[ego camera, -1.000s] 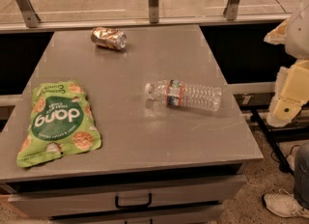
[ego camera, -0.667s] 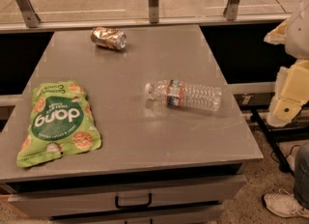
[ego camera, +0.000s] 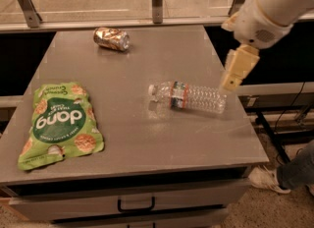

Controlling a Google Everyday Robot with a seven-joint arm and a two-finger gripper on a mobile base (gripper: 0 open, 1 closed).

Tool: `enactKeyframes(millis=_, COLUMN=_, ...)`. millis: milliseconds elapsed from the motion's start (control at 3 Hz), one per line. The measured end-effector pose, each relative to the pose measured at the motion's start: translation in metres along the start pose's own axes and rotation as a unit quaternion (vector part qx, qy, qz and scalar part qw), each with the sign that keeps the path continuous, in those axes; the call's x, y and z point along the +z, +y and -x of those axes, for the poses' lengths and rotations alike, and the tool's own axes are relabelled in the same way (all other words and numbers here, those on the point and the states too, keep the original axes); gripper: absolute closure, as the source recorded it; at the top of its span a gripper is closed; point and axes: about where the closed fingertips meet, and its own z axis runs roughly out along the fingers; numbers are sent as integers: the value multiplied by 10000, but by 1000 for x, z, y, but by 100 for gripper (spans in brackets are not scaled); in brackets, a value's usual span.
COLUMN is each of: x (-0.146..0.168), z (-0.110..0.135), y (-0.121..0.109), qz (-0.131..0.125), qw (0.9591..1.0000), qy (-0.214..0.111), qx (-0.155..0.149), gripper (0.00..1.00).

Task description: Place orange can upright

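Green snack bag (ego camera: 60, 124) at left, clear water bottle (ego camera: 191, 97) on its side, grey table (ego camera: 162, 50)

A: Upper left of centre, orange can (ego camera: 112, 39): shiny metal, orange-gold skin with white swirls, silver ends, bright glints along its side.

B: Noted. Table (ego camera: 147, 143) top: smooth grey sheet with a dull satin sheen. Metal or laminate, cannot tell which.

A: Centre, water bottle (ego camera: 196, 98): clear ribbed plastic, glossy, with a thin label band.

B: Lower left, snack bag (ego camera: 59, 124): green film, crinkled and glossy.

A: Right of frame, just above the bottle's end, gripper (ego camera: 229, 84): cream shell, plastic-looking, smooth and matt.
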Motion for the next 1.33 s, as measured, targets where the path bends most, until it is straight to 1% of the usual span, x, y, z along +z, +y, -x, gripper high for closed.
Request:
enactKeyframes(millis=333, x=40, z=51, y=-43, qz=-114, qw=9982, qy=-568, qx=-179, gripper=0)
enactKeyframes(millis=667, x=66, z=116, y=-60, qz=-98, qw=9947, qy=-979, qx=-298, gripper=0)
enactKeyframes(millis=1000, x=66, z=116, y=-60, qz=-97, qw=9947, qy=-979, qx=-299, gripper=0)
enactKeyframes(millis=1333, x=85, z=138, y=-66, qz=-64, qw=9925, qy=-1196, qx=-227, gripper=0)
